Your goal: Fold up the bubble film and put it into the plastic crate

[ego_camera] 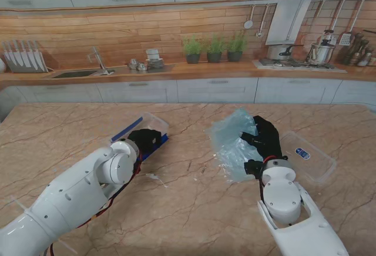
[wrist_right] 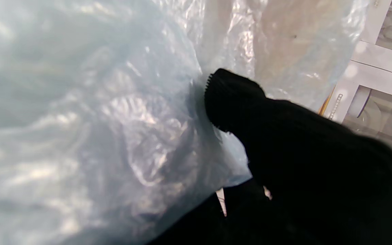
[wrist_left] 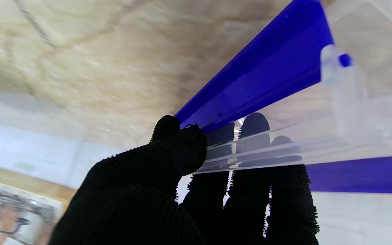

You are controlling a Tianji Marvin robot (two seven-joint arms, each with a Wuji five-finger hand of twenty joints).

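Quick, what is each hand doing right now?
Left hand: shut on the plastic crate, gripping its rim.
Right hand: shut on the bubble film.

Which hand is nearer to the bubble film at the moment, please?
The right. The right hand is closed on the bubble film; the left hand is well off to its left, gripping the plastic crate.

The bubble film [ego_camera: 233, 142] was a crumpled, pale bluish see-through wad, bunched up off the marble right of center. The plastic crate [ego_camera: 143, 128] was clear with blue rim strips, sitting left of center and angled on the table, well apart from the film.
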